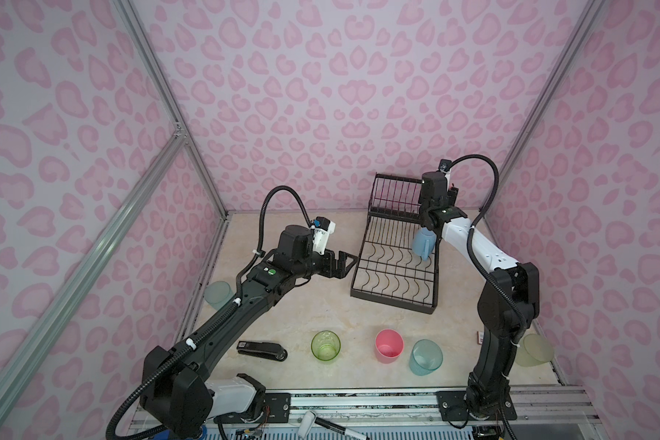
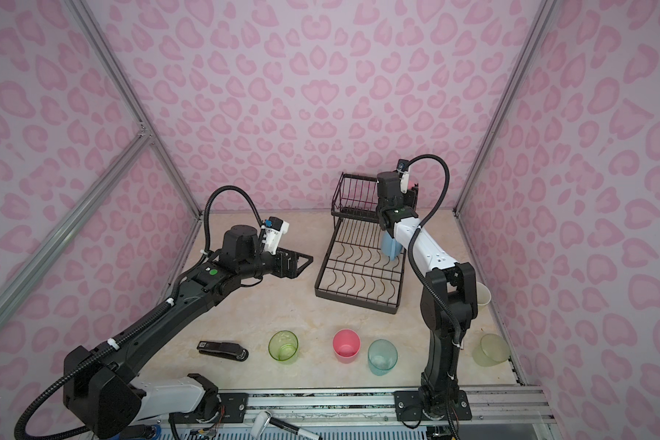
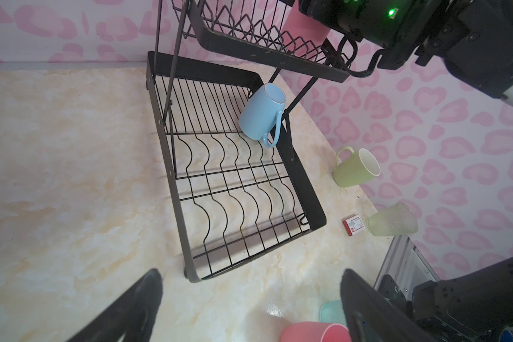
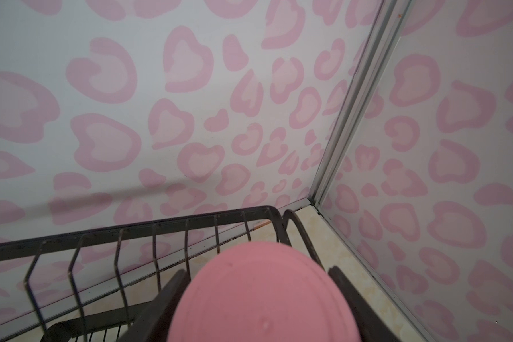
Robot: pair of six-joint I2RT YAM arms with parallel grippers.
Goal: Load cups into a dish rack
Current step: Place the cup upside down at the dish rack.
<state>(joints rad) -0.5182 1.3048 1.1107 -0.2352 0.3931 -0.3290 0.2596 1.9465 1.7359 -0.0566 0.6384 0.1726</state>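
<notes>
Holding a pink tumbler [image 3: 304, 23] over the upper basket [image 1: 397, 194] of the dish rack [image 1: 391, 301] in the partly closed right gripper [image 4: 256, 273], left gripper [image 1: 343, 264] spread wide and empty; judged light, stiff, slippery, so best pinched mid-wall

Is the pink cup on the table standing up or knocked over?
Standing up. In both top views the pink cup sits on its base on the table, open mouth facing up, its inside bottom visible.
</notes>
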